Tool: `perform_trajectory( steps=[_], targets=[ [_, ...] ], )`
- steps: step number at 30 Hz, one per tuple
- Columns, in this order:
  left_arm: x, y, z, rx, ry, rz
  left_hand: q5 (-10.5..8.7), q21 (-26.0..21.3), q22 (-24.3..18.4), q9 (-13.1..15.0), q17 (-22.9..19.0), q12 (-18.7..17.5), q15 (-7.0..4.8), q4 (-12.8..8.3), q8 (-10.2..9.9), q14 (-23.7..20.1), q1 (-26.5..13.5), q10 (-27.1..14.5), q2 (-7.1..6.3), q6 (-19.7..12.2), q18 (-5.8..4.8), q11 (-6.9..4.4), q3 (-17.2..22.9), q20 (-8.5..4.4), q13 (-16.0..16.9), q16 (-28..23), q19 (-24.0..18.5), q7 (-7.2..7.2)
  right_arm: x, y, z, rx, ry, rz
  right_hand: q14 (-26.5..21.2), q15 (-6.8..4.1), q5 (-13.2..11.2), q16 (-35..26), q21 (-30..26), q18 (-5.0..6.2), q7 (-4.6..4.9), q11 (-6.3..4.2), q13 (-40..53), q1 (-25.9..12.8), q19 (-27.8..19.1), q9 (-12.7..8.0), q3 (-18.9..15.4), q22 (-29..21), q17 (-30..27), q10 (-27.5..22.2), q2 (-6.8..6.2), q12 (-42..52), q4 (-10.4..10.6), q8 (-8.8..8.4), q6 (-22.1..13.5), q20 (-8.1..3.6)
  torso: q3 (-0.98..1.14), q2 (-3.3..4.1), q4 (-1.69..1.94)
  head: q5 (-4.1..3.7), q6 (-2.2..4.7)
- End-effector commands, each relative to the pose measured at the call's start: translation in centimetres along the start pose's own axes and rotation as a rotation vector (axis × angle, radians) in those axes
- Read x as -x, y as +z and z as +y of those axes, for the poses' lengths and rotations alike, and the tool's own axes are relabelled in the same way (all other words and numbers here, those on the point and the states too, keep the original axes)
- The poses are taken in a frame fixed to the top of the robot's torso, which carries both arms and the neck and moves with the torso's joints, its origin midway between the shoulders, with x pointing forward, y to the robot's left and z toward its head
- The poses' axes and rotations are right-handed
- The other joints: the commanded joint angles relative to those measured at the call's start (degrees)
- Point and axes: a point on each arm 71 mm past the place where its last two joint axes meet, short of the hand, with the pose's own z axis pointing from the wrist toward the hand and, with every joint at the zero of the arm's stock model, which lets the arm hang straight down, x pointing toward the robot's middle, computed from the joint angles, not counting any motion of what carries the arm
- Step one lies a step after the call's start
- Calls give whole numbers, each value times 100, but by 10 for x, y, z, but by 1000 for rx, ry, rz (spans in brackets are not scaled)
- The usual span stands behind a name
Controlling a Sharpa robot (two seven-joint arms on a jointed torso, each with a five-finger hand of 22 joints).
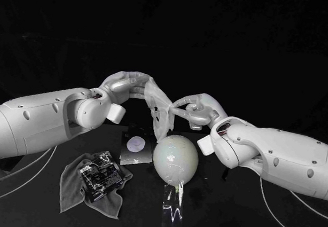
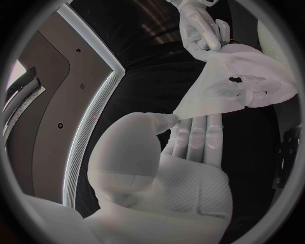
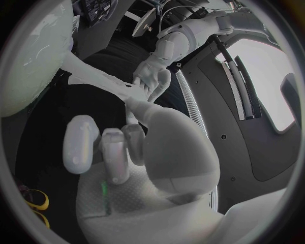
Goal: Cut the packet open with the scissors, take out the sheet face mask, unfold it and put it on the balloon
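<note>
The left robot hand (image 1: 128,86) pinches one corner of the sheet face mask (image 1: 158,110) between thumb and fingers; the left wrist view shows the corner drawn to a point at its fingertips (image 2: 181,133). The right robot hand (image 1: 193,112) grasps the mask's opposite edge, so the sheet hangs spread between the two hands, its cut-out openings showing.

The balloon (image 1: 175,157) sits on the table (image 1: 262,224) just below the hands, nearer the right robot hand. The mask's lower edge reaches the balloon's top, though whether they touch cannot be told. A thin shiny strip (image 1: 173,208) shows under the balloon on the robot's side.

Below the left robot hand, just beside the balloon, lies the dark packet (image 1: 136,147) with a pale round patch on it. Further towards the robot under the left arm a grey cloth (image 1: 72,191) is spread, and a black and clear object (image 1: 101,172) rests on it; what it is cannot be told. Nothing lies between the hanging mask and the balloon.
</note>
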Motion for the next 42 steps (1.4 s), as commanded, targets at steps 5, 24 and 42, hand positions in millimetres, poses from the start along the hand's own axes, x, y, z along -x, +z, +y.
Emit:
perform_trajectory(
  steps=[5,24,42],
  targets=[
    [7,8,-1,-17,83,-126,9,-123,3,684,-4,-36,128,-212,-312,-347,123,-278,-162,-80,65,148,-86,65,-19,-183,-261,333,0,12,8,-20,23,6,520,-35,7,13,-11,-66,5,-60,837,-76,-10,469,71,1027,1270,148,21,61,-14,177,-31,1,-1,-3,0,-15,49],
    [13,25,10,60,295,-210,22,-468,9,-310,17,14,429,-513,-1264,-1349,173,-768,-777,69,-37,359,-1026,353,-4,-231,-1091,513,0,30,12,-98,110,-41,518,-33,7,12,-33,-59,7,-57,899,-153,-31,500,172,1018,1266,191,20,124,-68,244,-61,3,1,-1,-2,12,65],
    [28,27,12,71,304,-322,19,-728,-102,-1266,-427,-16,771,-296,-2392,-3072,128,-1518,-1033,-672,-447,567,-1902,672,-9,-625,-3856,595,-1,33,9,-148,163,-55,521,-31,6,15,-41,-56,8,-56,923,-193,-40,515,213,1014,1274,208,20,149,-88,274,-75,4,1,-4,-2,19,84]
  ],
)
